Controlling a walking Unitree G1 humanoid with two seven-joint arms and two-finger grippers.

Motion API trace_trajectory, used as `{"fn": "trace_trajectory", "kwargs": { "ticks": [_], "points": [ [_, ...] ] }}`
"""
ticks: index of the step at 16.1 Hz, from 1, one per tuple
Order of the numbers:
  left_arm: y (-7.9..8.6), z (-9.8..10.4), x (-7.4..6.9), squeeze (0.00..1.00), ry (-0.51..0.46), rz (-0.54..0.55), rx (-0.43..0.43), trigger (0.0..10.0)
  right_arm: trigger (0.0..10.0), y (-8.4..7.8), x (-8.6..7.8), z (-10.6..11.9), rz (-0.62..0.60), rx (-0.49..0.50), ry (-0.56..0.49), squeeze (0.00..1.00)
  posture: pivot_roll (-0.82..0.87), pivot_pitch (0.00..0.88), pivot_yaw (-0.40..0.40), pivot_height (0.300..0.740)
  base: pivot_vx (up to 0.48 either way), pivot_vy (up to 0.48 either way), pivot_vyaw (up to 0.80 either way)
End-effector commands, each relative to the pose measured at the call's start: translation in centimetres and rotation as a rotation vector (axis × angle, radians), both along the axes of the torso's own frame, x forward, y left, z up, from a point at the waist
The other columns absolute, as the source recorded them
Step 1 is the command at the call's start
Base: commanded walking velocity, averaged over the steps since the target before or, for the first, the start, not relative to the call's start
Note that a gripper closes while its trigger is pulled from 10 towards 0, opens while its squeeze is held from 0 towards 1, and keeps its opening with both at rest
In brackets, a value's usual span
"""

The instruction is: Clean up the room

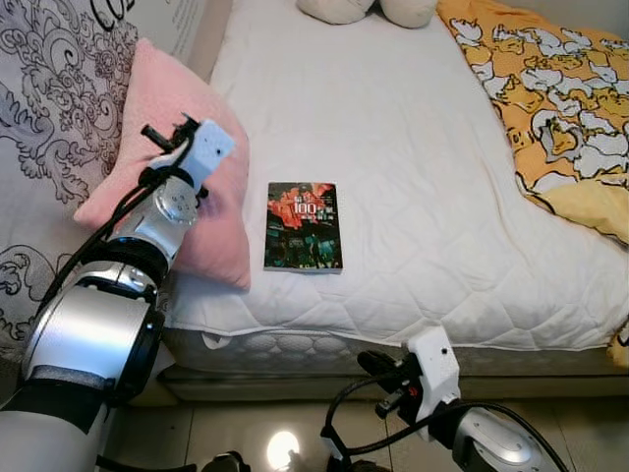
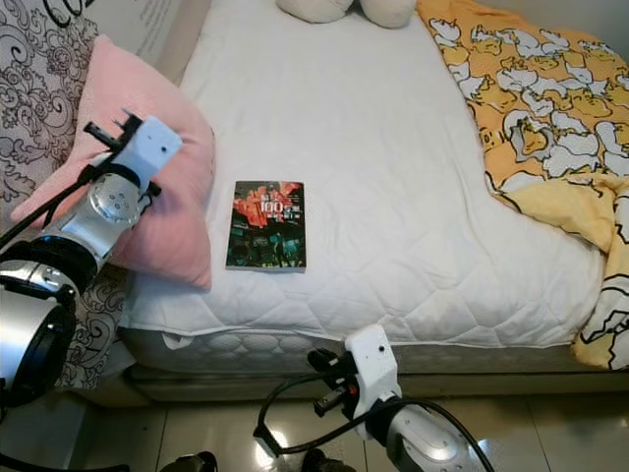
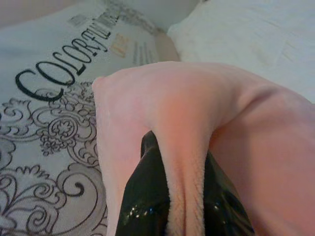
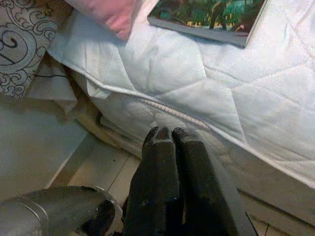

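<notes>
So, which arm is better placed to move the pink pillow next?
Left. The left gripper is already shut on the pink pillow, while the right gripper hangs shut, low by the bed's edge.

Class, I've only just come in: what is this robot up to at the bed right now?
The robot stands at the side of a bed covered by a white quilted mattress pad. Its left gripper is pinching a fold of the pink pillow that lies at the bed's left edge. A book lies flat on the mattress beside the pillow, untouched. The right gripper hangs low by the bed's front edge, fingers shut on nothing. A yellow patterned blanket is bunched along the right side.
</notes>
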State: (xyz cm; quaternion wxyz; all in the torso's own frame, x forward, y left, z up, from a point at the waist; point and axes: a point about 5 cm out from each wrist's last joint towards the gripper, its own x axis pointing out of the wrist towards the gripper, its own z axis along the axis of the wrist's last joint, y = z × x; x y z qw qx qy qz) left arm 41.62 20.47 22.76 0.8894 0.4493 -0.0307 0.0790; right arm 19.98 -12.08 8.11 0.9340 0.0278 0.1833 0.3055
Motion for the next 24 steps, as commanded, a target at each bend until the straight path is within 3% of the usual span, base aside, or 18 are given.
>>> {"fn": "trace_trajectory", "kwargs": {
  "ticks": [1,7,9,10,14,20,21,22,24],
  "points": [
    [-0.7,1.1,0.3,0.0,-0.022,-0.047,0.037,10.0,10.0,-0.3,-0.4,-0.1,0.0,-0.009,0.013,0.0,-0.05,0.221,-0.098,0.74,0.0,0.0,0.0],
    [-2.2,4.2,0.7,0.0,-0.081,-0.136,0.153,10.0,10.0,-0.3,-0.3,-0.1,-0.01,-0.008,0.012,0.0,-0.05,0.219,-0.085,0.74,0.0,0.0,0.0],
    [-1.9,4.4,0.7,0.0,-0.087,-0.134,0.118,10.0,10.0,-0.2,-0.3,-0.1,-0.013,-0.006,0.012,0.0,-0.05,0.216,-0.084,0.74,0.0,0.0,0.0],
    [-1.6,4.2,0.6,0.0,-0.076,-0.133,0.09,10.0,10.0,-0.2,-0.3,-0.1,-0.013,-0.006,0.011,0.0,-0.05,0.215,-0.083,0.74,0.0,0.0,0.0],
    [-0.1,2.0,0.3,0.0,-0.011,-0.076,0.114,10.0,10.0,-0.3,-0.6,-0.3,-0.005,-0.013,0.021,0.0,-0.06,0.217,-0.093,0.74,0.0,0.0,0.0],
    [0.8,1.6,0.1,0.0,-0.012,-0.031,0.12,10.0,10.0,-0.6,-0.7,-0.3,-0.001,-0.02,0.024,0.0,-0.06,0.219,-0.101,0.74,0.0,0.0,0.0],
    [0.9,1.5,0.0,1.0,-0.003,-0.029,0.116,10.0,10.0,-0.5,-0.7,-0.3,0.0,-0.02,0.025,0.0,-0.06,0.219,-0.101,0.74,0.0,0.0,0.0],
    [1.0,1.6,0.0,1.0,-0.012,-0.019,0.104,10.0,10.0,-0.5,-0.7,-0.3,0.001,-0.02,0.026,0.0,-0.06,0.218,-0.101,0.74,0.0,0.0,0.0],
    [1.4,2.0,0.0,1.0,-0.048,0.017,-0.028,10.0,10.0,-0.4,-0.8,-0.4,0.002,-0.02,0.028,0.0,-0.06,0.214,-0.095,0.74,0.0,0.0,0.0]
  ]
}}
